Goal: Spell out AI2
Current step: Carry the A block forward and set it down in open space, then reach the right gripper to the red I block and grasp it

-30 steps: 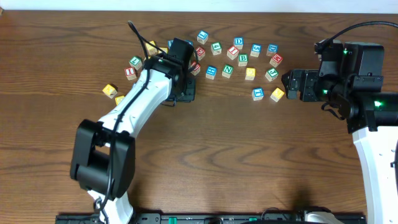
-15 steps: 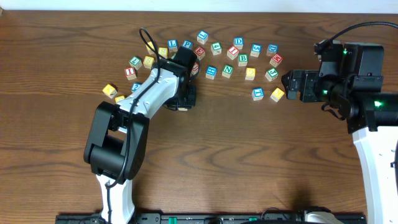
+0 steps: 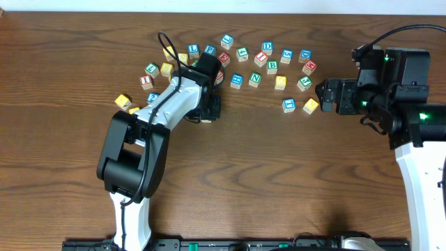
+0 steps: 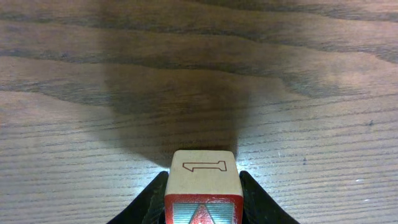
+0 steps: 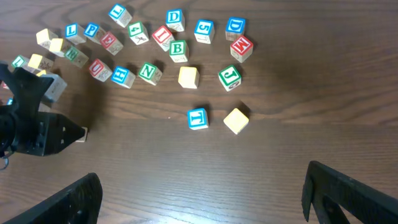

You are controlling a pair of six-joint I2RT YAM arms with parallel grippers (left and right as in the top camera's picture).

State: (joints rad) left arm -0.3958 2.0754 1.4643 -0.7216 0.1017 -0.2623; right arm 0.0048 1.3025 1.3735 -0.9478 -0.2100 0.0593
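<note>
The left gripper (image 4: 203,200) squeezes a block (image 4: 203,177) with a 1 on it, just below the pile of letter blocks (image 3: 255,79). The right gripper (image 5: 202,199) is wide open and empty, right of the pile.

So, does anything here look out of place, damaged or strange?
Nothing stands out. The loose blocks lie on the table in a rough arc, turned at mixed angles, none visibly broken. The left gripper is shut on the 1 block; the right gripper hangs open, apart from them.
</note>
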